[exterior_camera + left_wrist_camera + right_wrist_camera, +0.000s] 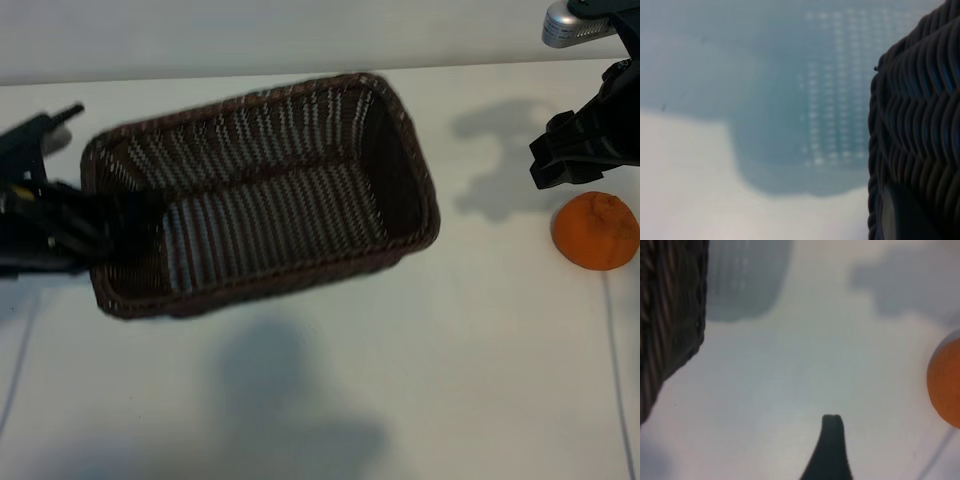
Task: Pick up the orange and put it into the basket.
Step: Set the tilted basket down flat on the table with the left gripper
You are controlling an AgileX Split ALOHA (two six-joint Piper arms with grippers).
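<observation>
The dark-brown wicker basket [400, 215] hangs tilted above the white table and casts a shadow beneath it. My left gripper [105, 228] is shut on the rim of its left short wall. In the left wrist view the weave [915, 125] fills one side, with one finger [892, 215] pressed against it. The orange [596, 231] rests on the table at the far right, outside the basket and well apart from it. My right gripper [563, 160] hovers open just behind the orange, holding nothing. The right wrist view shows one fingertip [832, 427], the orange [947, 385] off to the side, and a basket corner [665, 315].
A thin shadow [615, 360] runs along the table in front of the orange. A grey camera housing [580, 22] sits at the top right. The table's back edge [200, 78] lies behind the basket. Bare tabletop spreads between basket and orange.
</observation>
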